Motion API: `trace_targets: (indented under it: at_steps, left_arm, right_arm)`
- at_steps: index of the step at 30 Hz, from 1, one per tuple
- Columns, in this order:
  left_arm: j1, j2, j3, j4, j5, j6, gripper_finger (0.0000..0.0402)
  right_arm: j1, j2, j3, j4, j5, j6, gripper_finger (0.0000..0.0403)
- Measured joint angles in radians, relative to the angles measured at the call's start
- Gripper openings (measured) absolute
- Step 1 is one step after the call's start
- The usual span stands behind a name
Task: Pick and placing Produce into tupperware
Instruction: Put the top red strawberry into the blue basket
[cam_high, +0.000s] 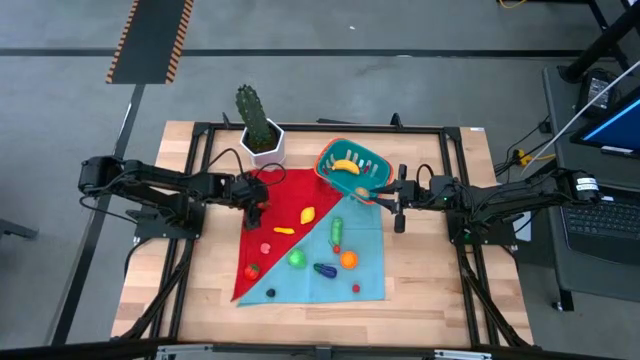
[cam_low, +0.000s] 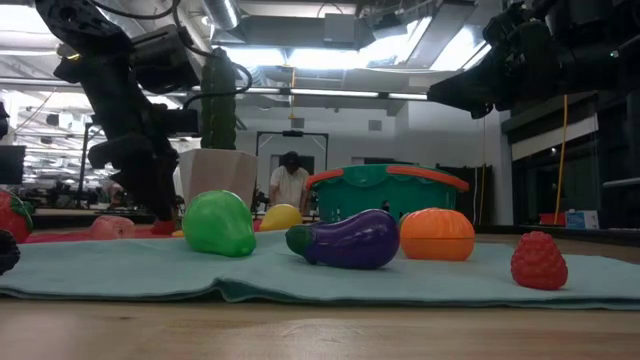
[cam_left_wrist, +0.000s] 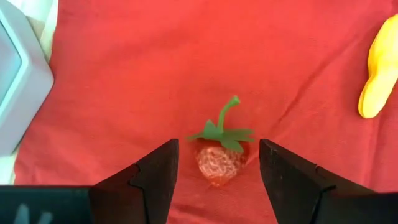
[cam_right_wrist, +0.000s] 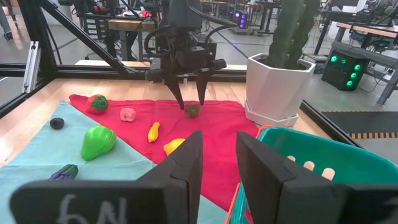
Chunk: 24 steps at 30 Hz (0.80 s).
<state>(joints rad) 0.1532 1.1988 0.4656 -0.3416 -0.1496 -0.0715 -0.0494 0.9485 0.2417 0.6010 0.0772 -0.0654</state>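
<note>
A small red strawberry (cam_left_wrist: 217, 163) with a green stem lies on the red cloth (cam_left_wrist: 186, 74). My left gripper (cam_left_wrist: 219, 180) points steeply down over it, open, one finger on each side and neither touching. It shows too in the right wrist view as my left gripper (cam_right_wrist: 192, 102). The teal tupperware (cam_high: 350, 168) with an orange rim holds a yellow banana (cam_high: 345, 166). My right gripper (cam_high: 385, 197) hovers level by the tub's right side, shut on the rim. More produce lies on the cloth: a green pear (cam_low: 218, 222), a purple eggplant (cam_low: 350, 240), an orange (cam_low: 437, 235) and a raspberry (cam_low: 538, 260).
A cactus in a white hexagonal pot (cam_high: 262, 140) stands at the cloth's far left corner, close to my left gripper. Two yellow pieces (cam_high: 307, 213) (cam_high: 284, 230) lie on the red cloth just right of it. The teal cloth half (cam_high: 330, 285) reaches toward the near edge.
</note>
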Motion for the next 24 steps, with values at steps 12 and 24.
trace_targets:
  at_steps: [12,24]
  left_arm:
    - [0.0,0.0,0.0,-0.001,0.002,0.0,0.0211]
    - [0.0,0.033,-0.001,0.013,0.002,0.001,0.0211]
  right_arm:
    - [0.0,0.0,0.0,0.0,0.0,0.0,0.0098]
    - [0.0,0.0,0.0,0.0,0.0,0.0,0.0098]
